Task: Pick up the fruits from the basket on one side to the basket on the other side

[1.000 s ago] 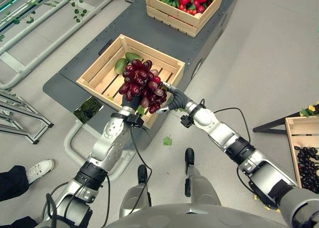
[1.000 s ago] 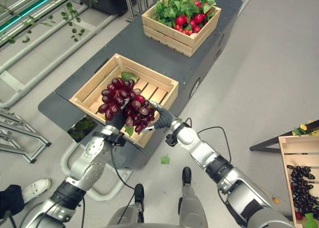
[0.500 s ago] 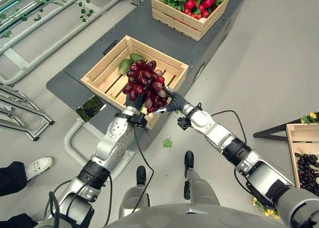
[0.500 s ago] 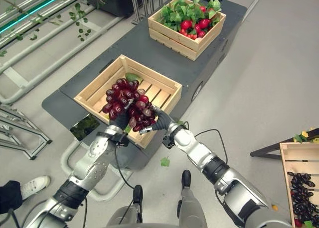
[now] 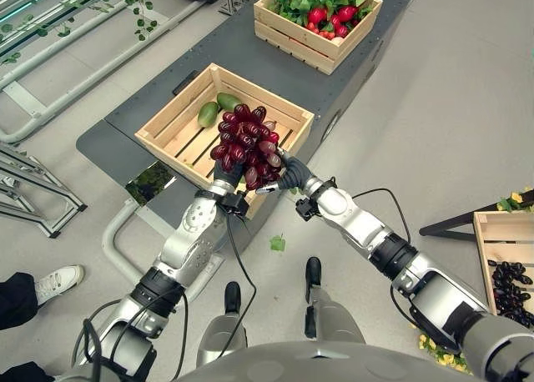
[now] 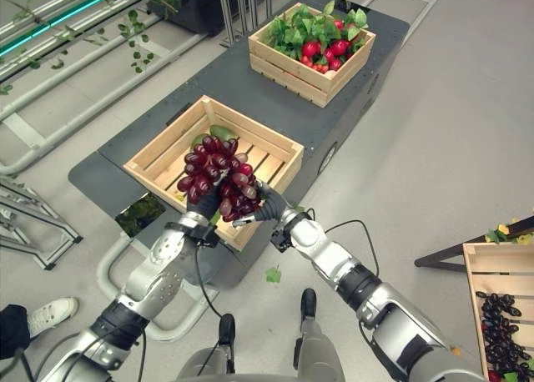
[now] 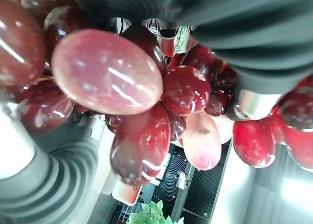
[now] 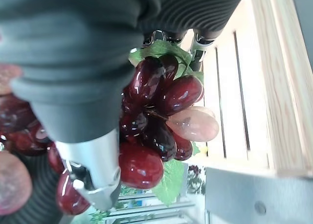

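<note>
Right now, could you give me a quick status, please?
Left hand shut on grape bunch, right hand open against it. Bunch over near crate. Two green fruits inside.

Grape bunch (image 5: 247, 145) held over near crate (image 5: 171, 121).

Head stereo pair downward — wrist views close on shared grapes (image 7: 107, 77).

Grape bunch (image 5: 247, 144) over near crate (image 5: 171, 123), another crate (image 5: 288, 37) behind.
</note>
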Available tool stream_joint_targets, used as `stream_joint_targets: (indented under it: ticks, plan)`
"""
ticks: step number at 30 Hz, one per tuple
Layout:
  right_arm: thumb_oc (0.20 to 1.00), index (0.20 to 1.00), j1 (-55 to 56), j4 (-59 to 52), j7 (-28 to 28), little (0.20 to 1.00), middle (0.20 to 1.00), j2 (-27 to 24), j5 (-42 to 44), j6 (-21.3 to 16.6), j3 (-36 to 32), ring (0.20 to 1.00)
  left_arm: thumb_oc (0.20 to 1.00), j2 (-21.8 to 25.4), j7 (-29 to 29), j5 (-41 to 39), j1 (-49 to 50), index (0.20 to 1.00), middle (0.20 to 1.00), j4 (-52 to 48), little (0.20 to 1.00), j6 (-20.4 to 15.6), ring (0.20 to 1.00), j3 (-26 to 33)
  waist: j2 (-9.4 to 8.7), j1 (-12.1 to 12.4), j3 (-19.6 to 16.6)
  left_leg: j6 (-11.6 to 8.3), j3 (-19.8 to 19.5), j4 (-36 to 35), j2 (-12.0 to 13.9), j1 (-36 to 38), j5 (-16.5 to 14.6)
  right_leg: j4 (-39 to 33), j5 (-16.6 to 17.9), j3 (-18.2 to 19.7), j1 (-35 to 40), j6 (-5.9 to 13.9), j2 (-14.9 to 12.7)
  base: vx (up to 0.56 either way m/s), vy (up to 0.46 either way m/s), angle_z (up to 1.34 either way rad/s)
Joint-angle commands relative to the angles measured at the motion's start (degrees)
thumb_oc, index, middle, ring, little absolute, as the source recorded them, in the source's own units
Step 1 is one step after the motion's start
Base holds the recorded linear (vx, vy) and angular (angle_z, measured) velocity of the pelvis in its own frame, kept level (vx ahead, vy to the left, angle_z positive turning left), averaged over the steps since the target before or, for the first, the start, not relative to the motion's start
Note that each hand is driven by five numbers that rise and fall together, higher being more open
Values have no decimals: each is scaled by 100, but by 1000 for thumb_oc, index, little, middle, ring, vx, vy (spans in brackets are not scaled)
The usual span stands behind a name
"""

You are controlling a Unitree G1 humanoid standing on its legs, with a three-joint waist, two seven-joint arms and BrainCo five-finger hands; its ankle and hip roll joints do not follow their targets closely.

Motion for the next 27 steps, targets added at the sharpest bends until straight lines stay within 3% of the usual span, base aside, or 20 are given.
stream_joint_targets:
  ticks: [1, 11, 19, 27]
  plan:
    - [1000, 1000, -295, -454, 158, 1000, 1000, 387, 662, -287, -157, 1000, 200, -214, -154, 224, -284, 200, 200, -183, 200, -263, 200, 43, -7, 146, -12, 293, -235, 122, -244, -497, -220, 21, -1148, -262, 527, 385, 88, 0, 0, 0]
    - [1000, 1000, -546, -377, 2, 1000, 1000, 585, 745, -338, -92, 1000, 200, -355, -156, 104, -417, 200, 200, -113, 200, -218, 200, -257, -6, 150, -22, 304, -236, 159, -250, -508, -235, 22, -1131, -257, 527, 387, 74, 0, 0, 0]
    - [1000, 1000, -511, -16, 82, 1000, 1000, 1052, 1964, -327, 28, 1000, 200, -444, -139, -37, -549, 200, 200, -73, 200, -182, 200, -465, -11, 157, -33, 297, -229, 163, -251, -517, -228, 24, -1133, -253, 527, 378, 85, 0, 0, 0]
    - [1000, 1000, -596, -139, -10, 1000, 1000, 953, 1403, -334, 95, 1000, 200, -460, -133, -116, -592, 200, 200, -87, 200, -185, 200, -568, -2, 165, -23, 300, -235, 155, -251, -522, -232, 21, -1139, -271, 523, 382, 87, 0, 0, 0]
